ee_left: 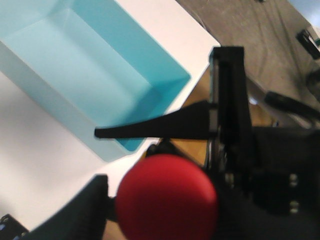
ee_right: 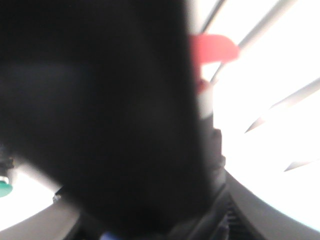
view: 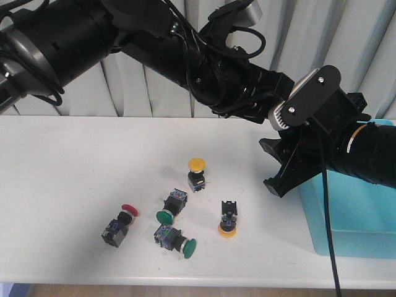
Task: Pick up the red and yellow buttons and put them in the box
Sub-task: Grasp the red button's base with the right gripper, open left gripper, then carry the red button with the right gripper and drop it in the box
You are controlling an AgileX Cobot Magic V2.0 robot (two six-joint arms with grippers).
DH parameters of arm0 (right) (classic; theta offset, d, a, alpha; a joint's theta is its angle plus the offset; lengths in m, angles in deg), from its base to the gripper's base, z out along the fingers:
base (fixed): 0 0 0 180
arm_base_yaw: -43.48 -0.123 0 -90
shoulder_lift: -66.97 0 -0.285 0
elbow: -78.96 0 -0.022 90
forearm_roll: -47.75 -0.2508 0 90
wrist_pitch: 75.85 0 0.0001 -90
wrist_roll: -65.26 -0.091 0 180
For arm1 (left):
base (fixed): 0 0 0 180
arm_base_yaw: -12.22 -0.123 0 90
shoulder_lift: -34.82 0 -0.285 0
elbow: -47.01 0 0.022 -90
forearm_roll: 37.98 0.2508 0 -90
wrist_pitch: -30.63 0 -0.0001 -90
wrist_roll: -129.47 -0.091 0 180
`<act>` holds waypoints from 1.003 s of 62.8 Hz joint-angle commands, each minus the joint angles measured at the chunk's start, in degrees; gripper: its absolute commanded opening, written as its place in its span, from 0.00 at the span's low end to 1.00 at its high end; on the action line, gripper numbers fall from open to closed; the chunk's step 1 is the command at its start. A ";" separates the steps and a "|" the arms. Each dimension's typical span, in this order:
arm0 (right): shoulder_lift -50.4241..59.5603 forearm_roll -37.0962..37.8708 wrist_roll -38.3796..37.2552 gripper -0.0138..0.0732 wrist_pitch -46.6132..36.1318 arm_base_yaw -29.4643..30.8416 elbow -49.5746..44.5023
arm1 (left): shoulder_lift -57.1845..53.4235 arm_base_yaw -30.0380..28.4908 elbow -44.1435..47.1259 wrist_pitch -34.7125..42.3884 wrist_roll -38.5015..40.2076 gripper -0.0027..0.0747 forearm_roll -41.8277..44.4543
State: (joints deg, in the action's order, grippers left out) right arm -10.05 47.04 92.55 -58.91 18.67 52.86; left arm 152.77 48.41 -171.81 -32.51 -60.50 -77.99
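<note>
Red domed button gripped in the right hand low in the left wrist frame, light-blue box upper left, right wrist frame hard to read.

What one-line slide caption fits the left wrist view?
Right gripper fingers holding a red button above the table edge, beside the light-blue box.

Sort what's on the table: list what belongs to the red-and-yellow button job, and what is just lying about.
For the job:
- red button
- upright yellow button
- tipped yellow button
- red button in the right gripper
- blue box

Lying about:
- green button
- second green button
</note>
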 commanded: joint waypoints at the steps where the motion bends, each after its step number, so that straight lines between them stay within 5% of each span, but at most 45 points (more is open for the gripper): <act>1: 1.20 -0.38 -0.26 0.15 -5.44 0.05 2.08 | -3.04 0.38 -1.54 1.16 -0.45 0.68 -1.98; 40: 1.20 0.71 -0.65 0.15 -5.24 0.27 2.08 | -3.24 0.38 -1.54 -1.95 -0.50 0.70 -2.04; 63: 1.20 0.71 -6.59 0.16 -5.49 9.91 2.08 | -5.65 0.32 -1.54 -2.00 -0.92 0.70 -0.83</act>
State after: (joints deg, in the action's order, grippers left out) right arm -10.05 47.75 87.08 -59.79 26.39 52.96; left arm 151.72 48.45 -171.81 -36.24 -61.04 -76.85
